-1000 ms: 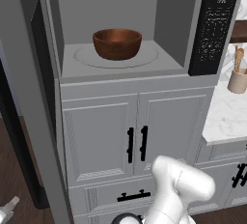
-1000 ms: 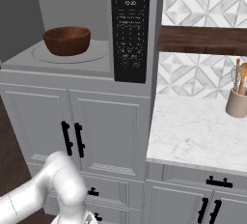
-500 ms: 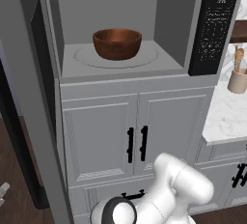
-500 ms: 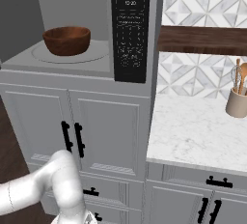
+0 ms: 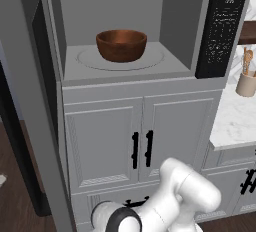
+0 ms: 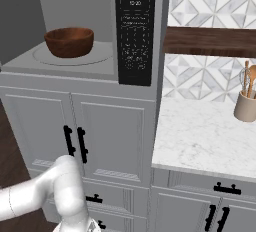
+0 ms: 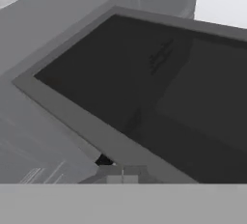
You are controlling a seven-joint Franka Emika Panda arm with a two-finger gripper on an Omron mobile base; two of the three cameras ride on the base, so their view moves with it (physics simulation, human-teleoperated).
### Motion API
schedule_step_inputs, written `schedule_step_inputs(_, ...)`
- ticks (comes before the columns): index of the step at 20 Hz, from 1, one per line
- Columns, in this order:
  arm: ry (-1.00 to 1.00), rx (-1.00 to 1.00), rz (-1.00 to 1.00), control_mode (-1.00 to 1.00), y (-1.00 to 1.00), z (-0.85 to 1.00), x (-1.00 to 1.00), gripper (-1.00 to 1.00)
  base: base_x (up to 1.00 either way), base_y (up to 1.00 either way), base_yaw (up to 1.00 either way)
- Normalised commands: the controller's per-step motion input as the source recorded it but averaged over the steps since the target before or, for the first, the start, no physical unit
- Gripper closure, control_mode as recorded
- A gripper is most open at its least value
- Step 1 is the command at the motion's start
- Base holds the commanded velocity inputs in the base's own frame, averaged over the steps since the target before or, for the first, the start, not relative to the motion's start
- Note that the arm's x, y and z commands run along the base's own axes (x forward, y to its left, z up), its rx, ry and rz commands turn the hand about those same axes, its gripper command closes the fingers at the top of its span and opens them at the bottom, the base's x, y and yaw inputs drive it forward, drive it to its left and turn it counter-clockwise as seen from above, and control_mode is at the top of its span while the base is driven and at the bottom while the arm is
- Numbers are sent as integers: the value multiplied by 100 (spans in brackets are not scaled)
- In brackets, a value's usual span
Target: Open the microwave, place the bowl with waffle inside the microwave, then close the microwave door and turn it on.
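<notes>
**A:** From behind the arm on its left, what've we got?

**B:** The microwave (image 5: 125,31) is wide open. The bowl (image 5: 121,44) sits on the round turntable (image 5: 160,58) inside the grey cavity, roughly centred. The microwave door (image 5: 30,101) is swung out toward us on the left side, seen nearly edge-on. The black control panel (image 5: 222,26) is to the right of the cavity. Grey cabinet doors (image 5: 142,141) below, and the arm (image 5: 175,201) is folded down low in front of them. There's a beige utensil jar (image 5: 246,83) on the marble counter (image 5: 235,121) off to the right.

**A:** And from the other side?

**B:** Same deal. Bowl (image 6: 69,41) on the turntable, control panel (image 6: 134,31) right beside the cavity, jar (image 6: 246,106) near the far end of the counter (image 6: 200,136). The arm (image 6: 60,196) bends down at lower left.

**A:** Hand cam?

**B:** It's staring close-up at the door's dark glass window (image 7: 144,88) with its grey frame (image 7: 87,121) running diagonally. The gripper (image 7: 122,175) tips are pressed together at the bottom, holding nothing, right by the frame.
</notes>
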Motion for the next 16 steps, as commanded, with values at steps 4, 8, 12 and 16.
schedule_step_inputs(4,-41,0,0,-100,-65,48,-9,100,0,0,0)
schedule_step_inputs(8,-41,0,2,-100,-78,63,-18,100,0,0,0)
schedule_step_inputs(12,-40,4,3,-100,-88,47,-23,100,0,0,0)
schedule_step_inputs(16,-40,10,1,-100,-98,45,-41,100,0,0,0)
